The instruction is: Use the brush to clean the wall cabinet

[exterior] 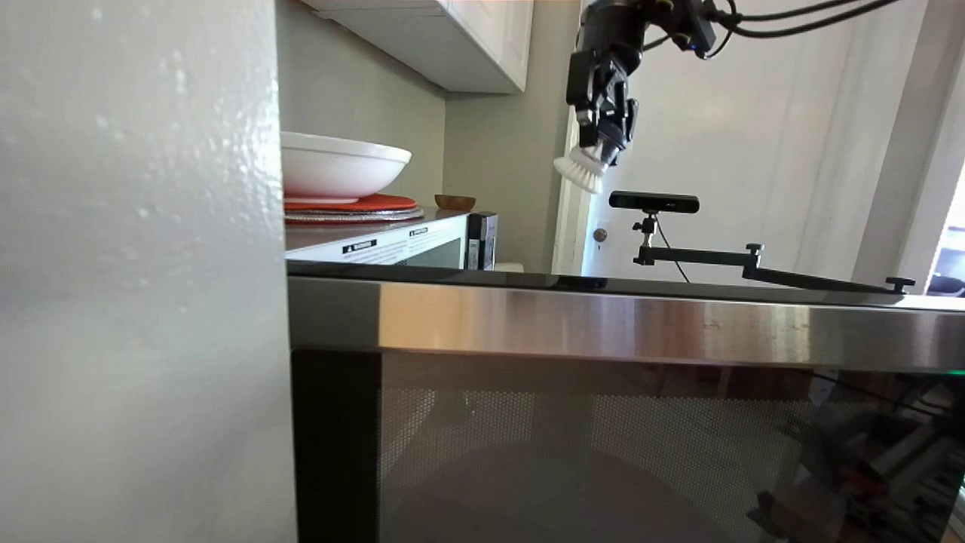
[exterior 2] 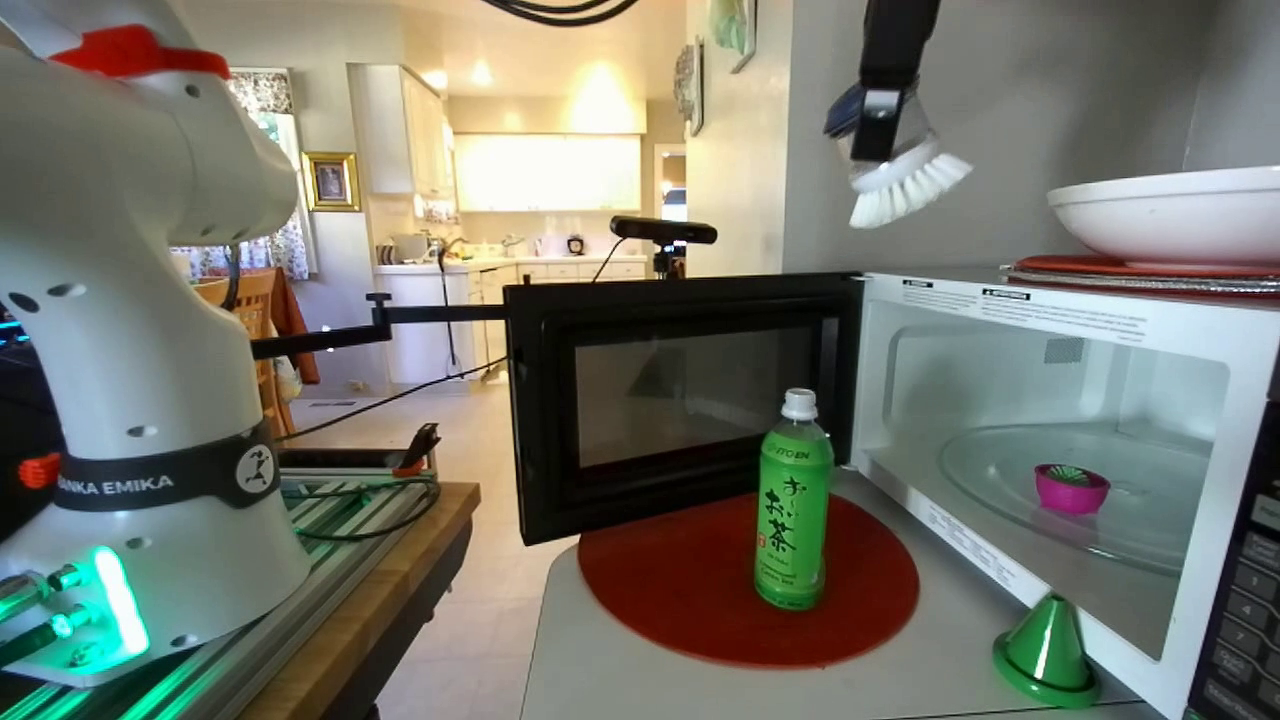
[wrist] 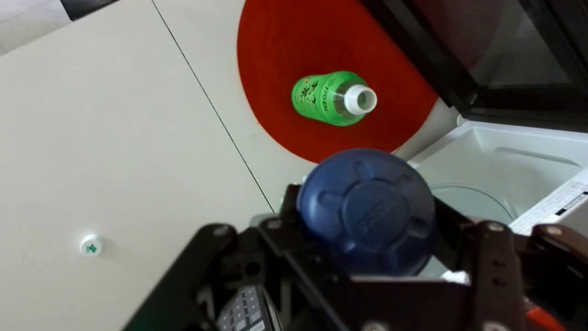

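- high over the counter (wrist: 115,151), gripper (wrist: 367,215) pointing down, pinching the brush (exterior 2: 908,186)
- wall cabinet (exterior: 445,44) to the left in an exterior view, gap between its lower edge and brush
- open room between brush and bottle (exterior 2: 793,510)

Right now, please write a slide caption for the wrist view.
Jaws grip the blue-topped brush while an uncapped green bottle stands on a red mat.
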Controlling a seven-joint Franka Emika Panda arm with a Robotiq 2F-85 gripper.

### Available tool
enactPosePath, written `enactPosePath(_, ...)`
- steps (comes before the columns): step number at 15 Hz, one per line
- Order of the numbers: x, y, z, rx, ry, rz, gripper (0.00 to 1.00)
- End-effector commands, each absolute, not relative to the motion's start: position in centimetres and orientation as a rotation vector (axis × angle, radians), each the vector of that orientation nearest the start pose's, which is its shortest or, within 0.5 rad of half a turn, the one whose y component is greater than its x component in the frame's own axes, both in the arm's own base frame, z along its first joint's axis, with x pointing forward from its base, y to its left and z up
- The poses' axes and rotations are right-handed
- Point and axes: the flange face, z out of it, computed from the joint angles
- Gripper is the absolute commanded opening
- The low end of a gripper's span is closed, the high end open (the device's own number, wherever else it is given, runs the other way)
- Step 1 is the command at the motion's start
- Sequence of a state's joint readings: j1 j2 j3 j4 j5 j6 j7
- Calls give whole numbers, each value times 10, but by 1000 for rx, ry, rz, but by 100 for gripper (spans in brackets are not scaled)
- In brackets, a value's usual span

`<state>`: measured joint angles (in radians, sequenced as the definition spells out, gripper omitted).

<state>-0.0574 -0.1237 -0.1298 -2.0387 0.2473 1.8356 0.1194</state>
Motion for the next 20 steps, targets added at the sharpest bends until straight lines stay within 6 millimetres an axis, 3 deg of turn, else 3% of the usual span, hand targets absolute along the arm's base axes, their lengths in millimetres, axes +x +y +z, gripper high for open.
enactPosePath(1, 478, -79, 465, -2830, 575, 60, 35)
enactPosePath(9, 467, -107, 407, -2808, 690, 99, 35)
enactPosePath(20, 485, -139, 324, -2797, 825, 183, 35)
